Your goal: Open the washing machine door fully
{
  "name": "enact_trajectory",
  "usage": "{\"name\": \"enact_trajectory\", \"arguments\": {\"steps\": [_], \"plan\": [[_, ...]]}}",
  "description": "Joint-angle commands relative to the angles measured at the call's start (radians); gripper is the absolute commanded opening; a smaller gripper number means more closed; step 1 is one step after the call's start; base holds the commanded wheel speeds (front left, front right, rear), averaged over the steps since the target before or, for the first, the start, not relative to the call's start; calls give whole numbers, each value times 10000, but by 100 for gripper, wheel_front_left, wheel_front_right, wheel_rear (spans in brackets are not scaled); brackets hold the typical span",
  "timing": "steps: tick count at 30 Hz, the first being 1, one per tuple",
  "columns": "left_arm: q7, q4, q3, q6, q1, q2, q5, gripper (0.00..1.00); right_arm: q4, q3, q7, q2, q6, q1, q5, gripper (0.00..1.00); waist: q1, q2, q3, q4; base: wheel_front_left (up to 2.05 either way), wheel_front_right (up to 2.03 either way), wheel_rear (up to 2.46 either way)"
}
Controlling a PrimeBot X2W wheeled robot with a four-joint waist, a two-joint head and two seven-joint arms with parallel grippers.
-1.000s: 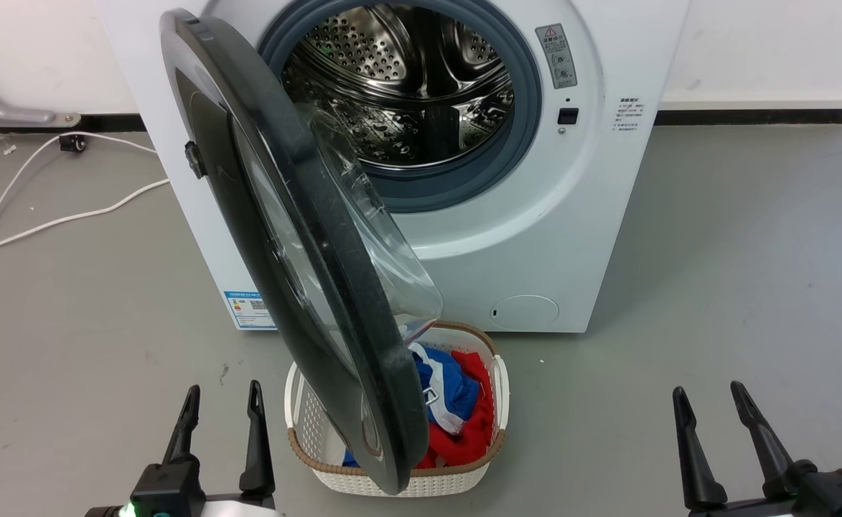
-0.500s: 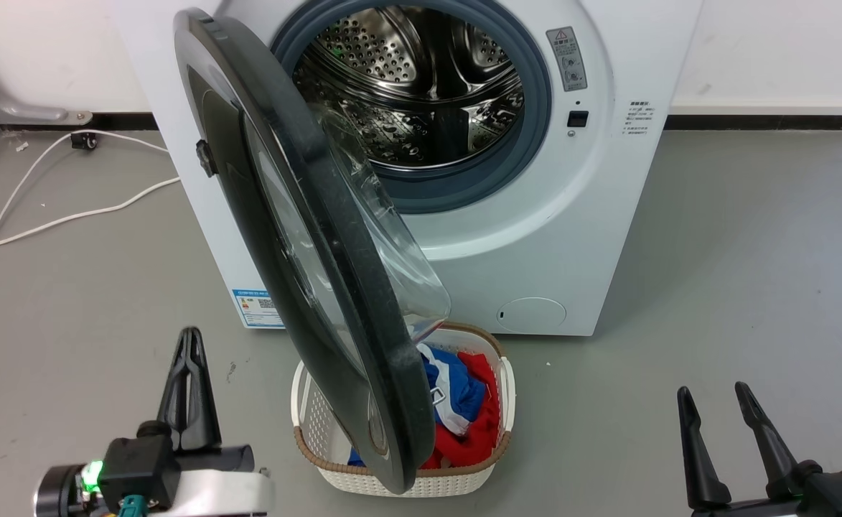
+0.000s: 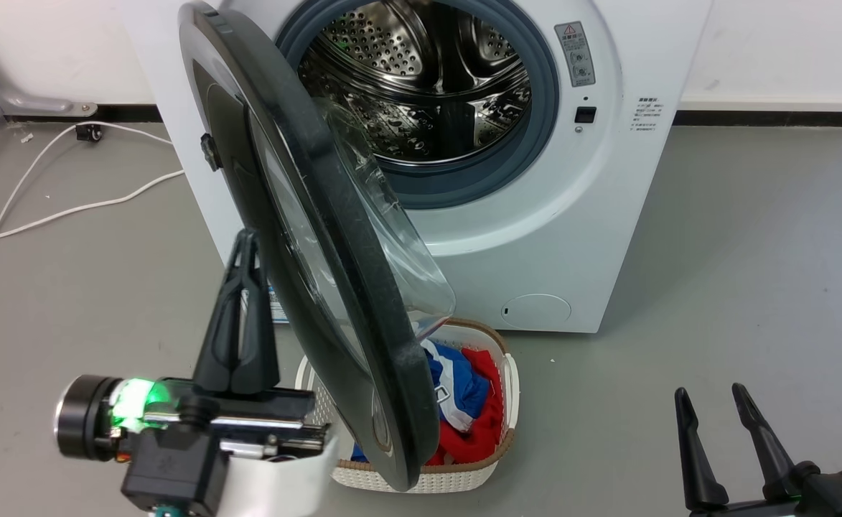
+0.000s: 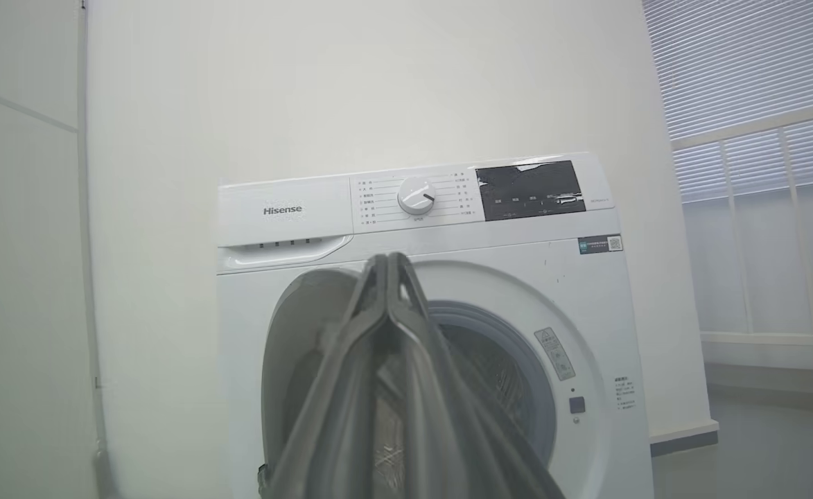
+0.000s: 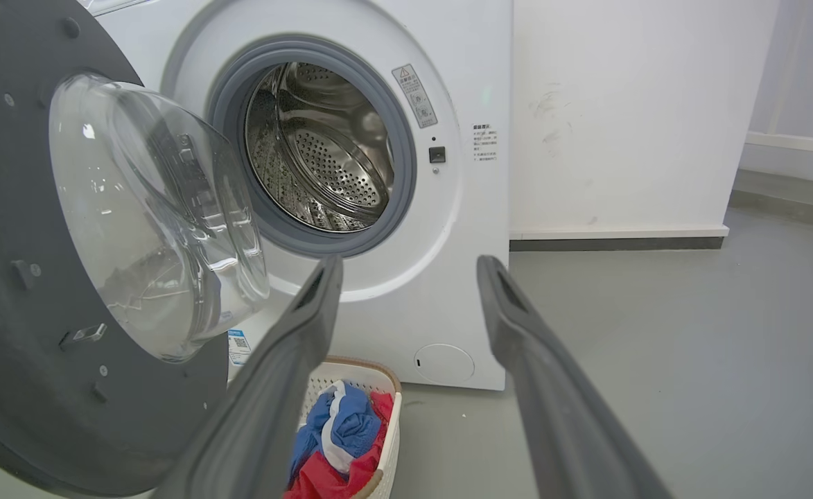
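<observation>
The washing machine door (image 3: 352, 244) is a round dark disc with a bulging clear glass centre. It stands partly open, hinged at the left, with its edge toward me over the basket. The right wrist view shows its inner face (image 5: 25, 291) and glass bowl (image 5: 150, 208). My left gripper (image 3: 247, 240) is shut with nothing between its fingers and is raised just left of the door's outer face; whether it touches the door I cannot tell. In the left wrist view the left gripper (image 4: 389, 260) points at the machine front. My right gripper (image 3: 710, 391) stays low at the right, open, and appears as the right gripper (image 5: 409, 267) in its wrist view.
The white washing machine (image 3: 607, 215) stands against the wall, its steel drum (image 3: 428, 86) exposed. A white woven basket (image 3: 496, 452) of red and blue clothes sits on the floor under the door. White cables (image 3: 69, 208) trail across the grey floor at the left.
My left gripper went from open to shut. The arm rose and moved right, up beside the door's outer face. The door's angle looks unchanged. The right gripper stayed put.
</observation>
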Motion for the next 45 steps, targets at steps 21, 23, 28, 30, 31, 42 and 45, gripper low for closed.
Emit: {"name": "enact_trajectory", "arguments": {"steps": [21, 23, 28, 30, 31, 42, 45], "plan": [[-23, 264, -4096, -526, -779, -38, -350, 0, 267, 168, -22, 38, -2, -21, 49, 100, 0, 0, -98, -61, 0, 0, 0], [-23, 383, -4393, -578, -796, -41, -383, 0, 281, 161, -22, 38, -2, -41, 53, 100, 0, 0, -75, -79, 0, 0, 0], [-23, 709, -5035, -681, -756, -47, -515, 0, 306, 138, -22, 38, -2, -72, 61, 100, 0, 0, -10, -108, 0, 0, 0], [-23, 845, -5237, -706, -716, -49, -559, 0, 314, 144, -22, 38, -2, -92, 76, 100, 0, 0, 19, -119, 0, 0, 0], [-23, 915, -5317, -715, -690, -50, -599, 0, 315, 145, -22, 38, -2, -103, 81, 100, 0, 0, 33, -122, 0, 0, 0], [-23, 1953, -5673, -897, -293, -25, -780, 0, 363, 170, -22, 38, -2, -229, -1, 100, 0, 0, 189, -202, 0, 0, 0], [-23, 2215, -5608, -933, -98, -2, -823, 0, 383, 192, -22, 38, -2, -287, -56, 100, 0, 0, 244, -251, 0, 0, 0]]}}
